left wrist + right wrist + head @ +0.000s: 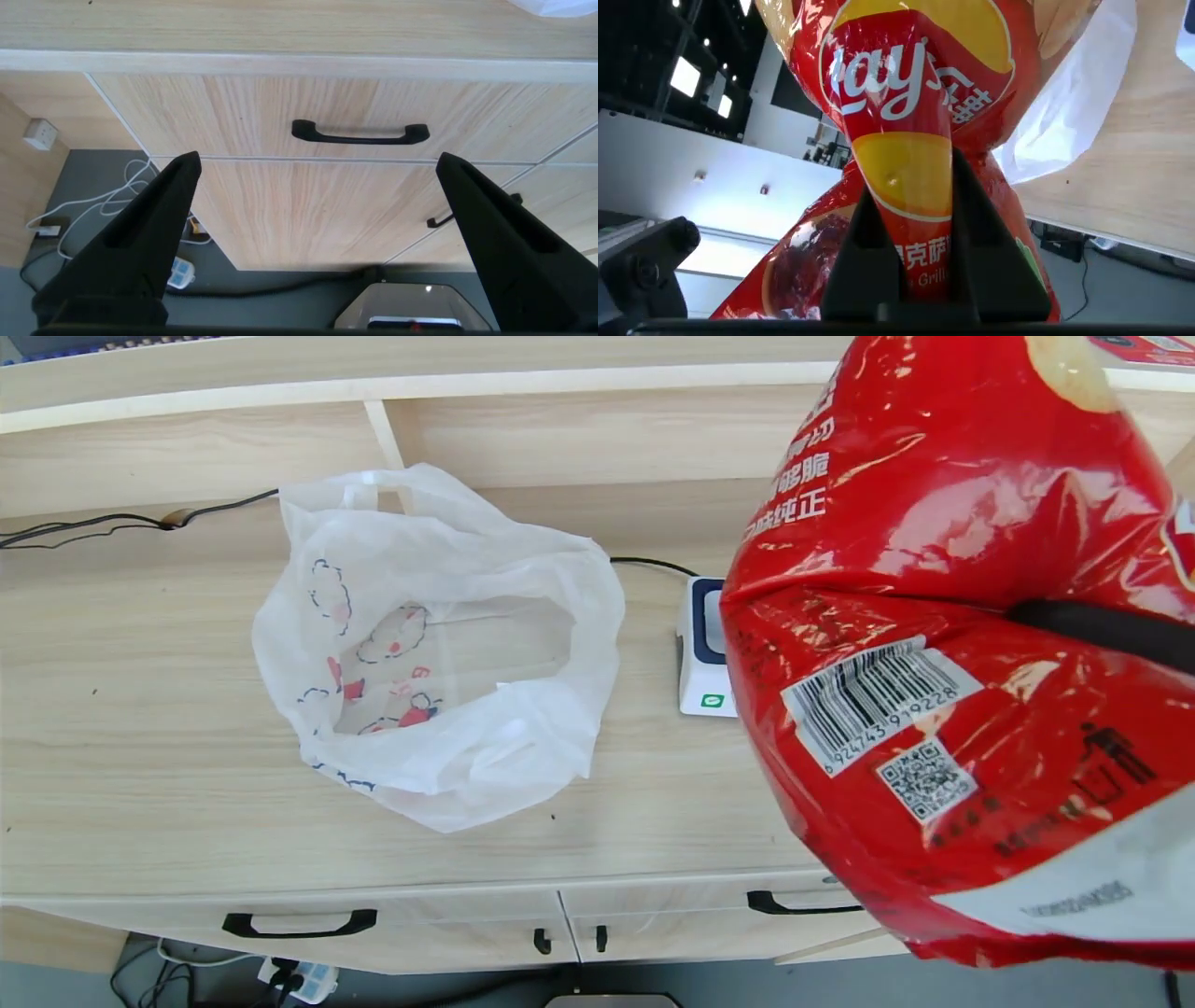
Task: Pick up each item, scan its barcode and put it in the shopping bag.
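A big red chip bag [962,644] hangs close before the head camera on the right, its barcode label [878,700] facing the camera. My right gripper [910,224] is shut on the chip bag [915,121], pinching its middle; one black finger [1102,630] shows across the bag. A white shopping bag [439,644] with cartoon prints lies open on the wooden counter [140,728], left of centre. A small white and blue scanner [702,649] sits on the counter, partly hidden behind the chips. My left gripper [318,252] stands open below the counter edge, facing a drawer front.
A black cable [121,523] runs along the counter's back left, under a wooden shelf [560,420]. Drawers with black handles [299,924] line the counter front; the drawer handle [360,133] faces the left gripper. More cables lie on the floor [93,219].
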